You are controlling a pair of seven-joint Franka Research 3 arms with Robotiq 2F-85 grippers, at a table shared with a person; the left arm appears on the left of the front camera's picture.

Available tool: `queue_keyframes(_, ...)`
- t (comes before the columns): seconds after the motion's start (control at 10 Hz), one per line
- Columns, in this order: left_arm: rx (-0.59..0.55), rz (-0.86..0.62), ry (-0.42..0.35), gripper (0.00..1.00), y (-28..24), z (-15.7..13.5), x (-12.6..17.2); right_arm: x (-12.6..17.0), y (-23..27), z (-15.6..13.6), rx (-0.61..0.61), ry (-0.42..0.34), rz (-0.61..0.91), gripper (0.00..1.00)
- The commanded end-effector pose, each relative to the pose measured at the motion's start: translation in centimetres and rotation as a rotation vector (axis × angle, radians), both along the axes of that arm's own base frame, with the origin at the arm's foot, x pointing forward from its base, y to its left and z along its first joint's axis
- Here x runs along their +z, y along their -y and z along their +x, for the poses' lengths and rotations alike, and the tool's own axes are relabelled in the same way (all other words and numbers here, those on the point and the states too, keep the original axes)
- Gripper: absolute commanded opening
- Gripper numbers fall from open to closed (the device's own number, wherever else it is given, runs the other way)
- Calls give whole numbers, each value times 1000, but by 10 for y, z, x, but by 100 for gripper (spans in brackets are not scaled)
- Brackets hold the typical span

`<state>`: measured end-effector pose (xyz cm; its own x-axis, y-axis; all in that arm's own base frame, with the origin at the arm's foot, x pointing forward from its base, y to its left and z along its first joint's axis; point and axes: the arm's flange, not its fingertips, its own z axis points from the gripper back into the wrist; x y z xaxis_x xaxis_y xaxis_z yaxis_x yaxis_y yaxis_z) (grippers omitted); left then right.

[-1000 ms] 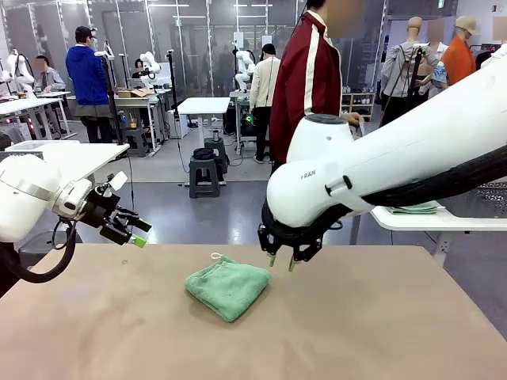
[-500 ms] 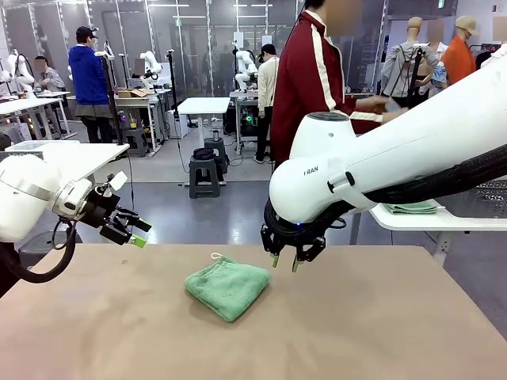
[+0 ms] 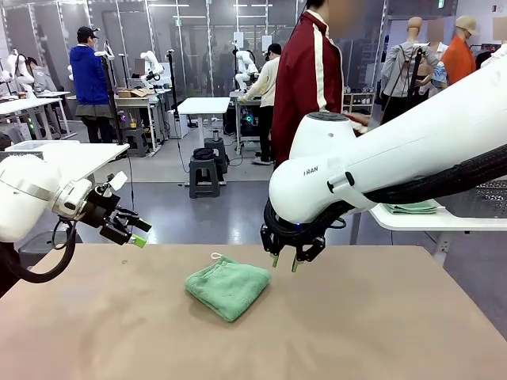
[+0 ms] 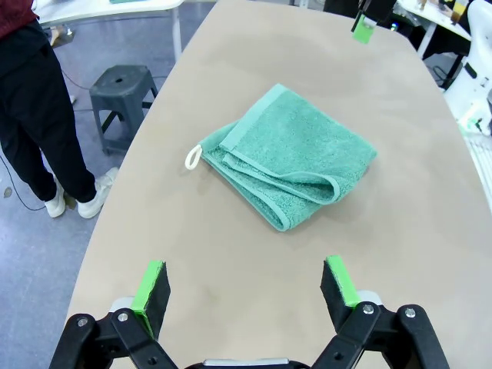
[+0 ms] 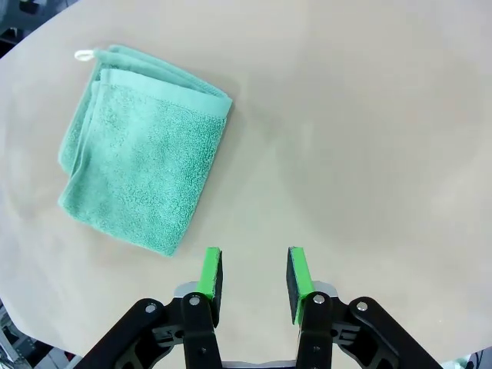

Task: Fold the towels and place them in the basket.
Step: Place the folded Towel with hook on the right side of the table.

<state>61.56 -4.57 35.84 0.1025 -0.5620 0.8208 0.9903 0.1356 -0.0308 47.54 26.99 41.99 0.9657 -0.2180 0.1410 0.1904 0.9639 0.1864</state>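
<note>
The mint green towel (image 3: 228, 286) lies folded into a compact square near the middle of the desk (image 3: 380, 332), its small white loop (image 3: 215, 256) at the far corner. I judge the folding of this one done. What is left is to lift it into the basket, and the task speaks of more than one towel, so another fold would follow.

My right end effector (image 3: 283, 262) hangs well above the desk beside the towel's far right corner. Its fingers point down and its jaws are part-way apart with nothing between them. That arm reaches in across the middle, wrist bent steeply down.

My left end effector (image 3: 141, 232) hovers over the desk's left edge, well apart from the towel and tilted toward it, jaws spread wide and empty.

A person (image 3: 309, 79) in a red jacket stands at the far side, near a white side table (image 3: 444, 222).
</note>
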Motion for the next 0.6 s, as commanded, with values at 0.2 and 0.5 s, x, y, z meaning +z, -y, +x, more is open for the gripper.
queue_keyframes(0.2,0,-3,0,100,0,-1,2,0,0,0,0,0,0,44)
queue_keyframes(0.5,0,-3,0,100,0,-1,2,-24,-17,-30,-134,-98,65,44)
